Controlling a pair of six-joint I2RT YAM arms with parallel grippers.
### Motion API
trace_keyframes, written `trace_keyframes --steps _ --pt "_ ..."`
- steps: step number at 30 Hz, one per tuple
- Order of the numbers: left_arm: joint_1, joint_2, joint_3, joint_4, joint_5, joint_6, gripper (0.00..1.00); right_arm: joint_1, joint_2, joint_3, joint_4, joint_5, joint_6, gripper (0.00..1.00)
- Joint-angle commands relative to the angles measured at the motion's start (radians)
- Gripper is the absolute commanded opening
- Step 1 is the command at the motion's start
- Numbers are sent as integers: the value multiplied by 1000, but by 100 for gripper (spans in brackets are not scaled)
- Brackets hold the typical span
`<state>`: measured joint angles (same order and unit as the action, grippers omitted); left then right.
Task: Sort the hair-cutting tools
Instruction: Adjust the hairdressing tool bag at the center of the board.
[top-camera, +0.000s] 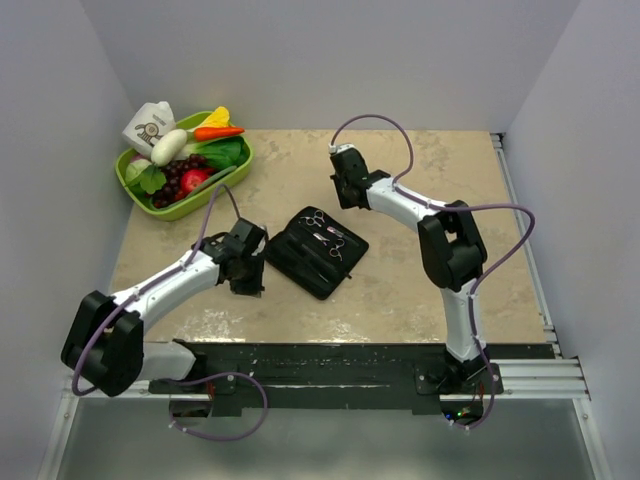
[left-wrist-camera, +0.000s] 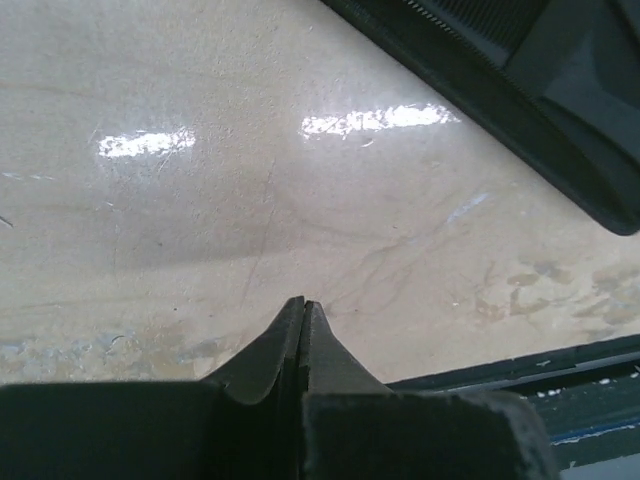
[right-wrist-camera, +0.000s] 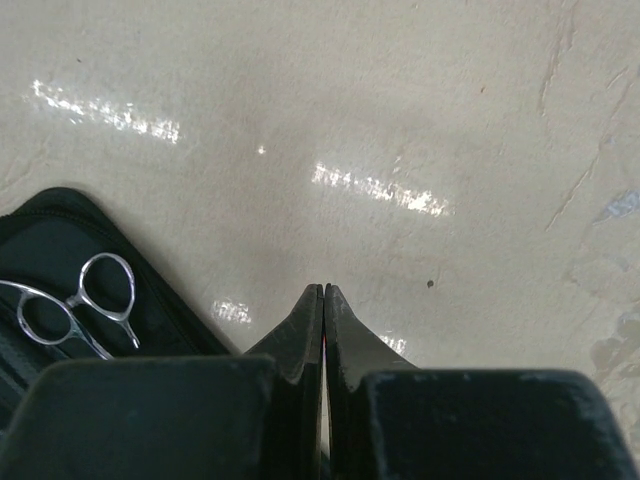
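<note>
A flat black case (top-camera: 313, 252) lies open in the middle of the table. Two silver scissors lie in it, one (top-camera: 318, 218) at its far end and one (top-camera: 336, 241) beside it. The right wrist view shows the ring handles of a scissors (right-wrist-camera: 78, 305) on the case (right-wrist-camera: 60, 228) at lower left. I cannot make out the comb. My right gripper (top-camera: 347, 190) (right-wrist-camera: 323, 288) is shut and holds nothing, over bare table just beyond the case's far corner. My left gripper (top-camera: 249, 283) (left-wrist-camera: 303, 302) is shut and holds nothing, left of the case (left-wrist-camera: 560, 90).
A green basket (top-camera: 160, 207) of toy fruit and vegetables stands at the far left, with a white carton (top-camera: 150, 124) at its back. The dark front rail of the table (left-wrist-camera: 590, 385) lies along its near edge. White walls enclose the table.
</note>
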<state>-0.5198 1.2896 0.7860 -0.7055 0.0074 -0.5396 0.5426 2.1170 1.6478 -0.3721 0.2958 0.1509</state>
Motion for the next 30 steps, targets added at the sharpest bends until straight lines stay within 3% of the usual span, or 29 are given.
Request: trace_keyframes --steps 1,7,23,30 --pt "-5 85 -10 153 -4 -28 0 -6 -8 29 -28 17 22 0" --pt "-5 212 51 213 -73 -45 0 -6 -8 15 -50 -6 22 0" --pt "-5 433 225 236 -99 13 0 -6 -26 -112 -67 -30 75 0" --pt "-5 494 283 236 -104 32 0 -3 -173 -337 -24 -116 130 0"
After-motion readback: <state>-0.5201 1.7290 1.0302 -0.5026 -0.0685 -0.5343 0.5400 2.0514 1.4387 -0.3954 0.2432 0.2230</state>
